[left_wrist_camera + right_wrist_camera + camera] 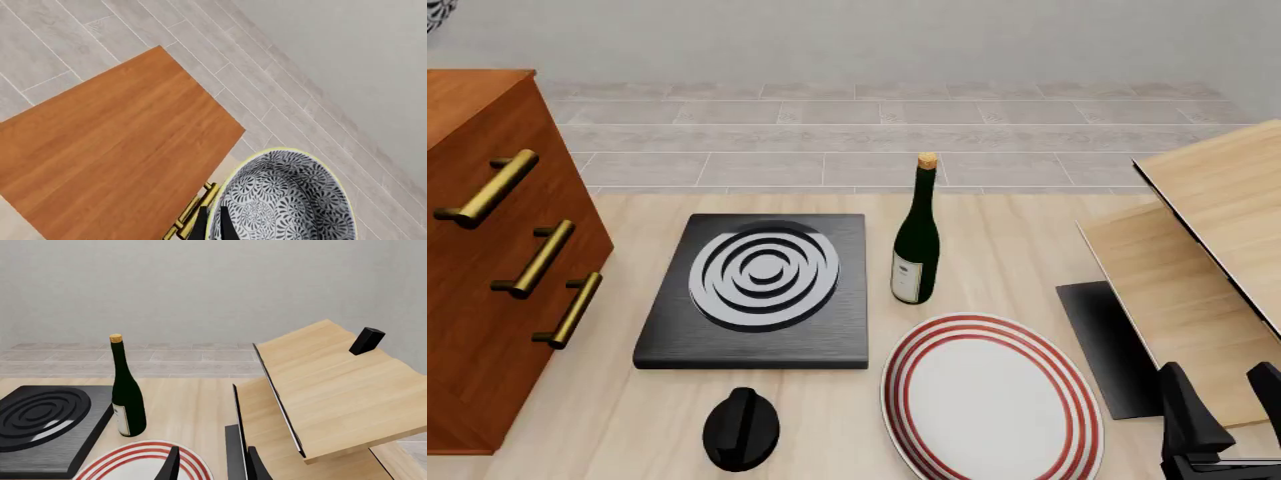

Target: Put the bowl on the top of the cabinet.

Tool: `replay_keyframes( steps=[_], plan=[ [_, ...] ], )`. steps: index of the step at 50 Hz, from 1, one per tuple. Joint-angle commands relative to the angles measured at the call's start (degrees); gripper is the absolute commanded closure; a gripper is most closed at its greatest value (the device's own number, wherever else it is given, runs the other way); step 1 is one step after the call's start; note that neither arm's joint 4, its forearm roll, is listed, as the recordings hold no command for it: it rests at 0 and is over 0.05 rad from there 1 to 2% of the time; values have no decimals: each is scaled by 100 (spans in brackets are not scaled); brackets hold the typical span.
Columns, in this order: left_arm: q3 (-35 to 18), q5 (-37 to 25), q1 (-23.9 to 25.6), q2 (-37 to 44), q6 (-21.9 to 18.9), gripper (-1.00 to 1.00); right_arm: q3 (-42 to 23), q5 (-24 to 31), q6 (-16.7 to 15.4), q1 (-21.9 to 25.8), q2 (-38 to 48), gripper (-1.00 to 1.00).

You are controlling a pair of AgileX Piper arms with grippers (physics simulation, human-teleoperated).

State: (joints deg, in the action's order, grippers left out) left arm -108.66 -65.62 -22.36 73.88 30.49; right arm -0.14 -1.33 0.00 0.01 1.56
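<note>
The bowl (287, 200), patterned in dark blue and white with a pale rim, hangs in the air above and just off one edge of the cabinet's flat reddish-brown top (113, 150). My left gripper (215, 226) is shut on the bowl's rim, one finger inside and one outside. In the front view only a sliver of the bowl (433, 16) shows at the top left corner, above the cabinet (481, 300) with its three brass handles. My right gripper (1222, 400) stands open low at the front right, holding nothing; the right wrist view also shows this gripper (213, 467) open.
A black stove (754, 290) with a coil sits mid-table, a dark green bottle (916, 235) to its right. A white plate with red rings (990, 395) and a black knob-shaped object (742, 430) lie in front. Light-wood boards (1214, 230) rise at the right.
</note>
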Motion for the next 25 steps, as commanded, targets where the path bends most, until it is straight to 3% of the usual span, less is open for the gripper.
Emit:
replay_keyframes(
  steps=[1, 25],
  plan=[
    [37, 13, -409, 9, 51, 100, 0, 0, 0, -1, 1, -100],
    [299, -69, -1217, 29, 374, 100, 0, 1, 1, 0, -2, -100]
  ],
)
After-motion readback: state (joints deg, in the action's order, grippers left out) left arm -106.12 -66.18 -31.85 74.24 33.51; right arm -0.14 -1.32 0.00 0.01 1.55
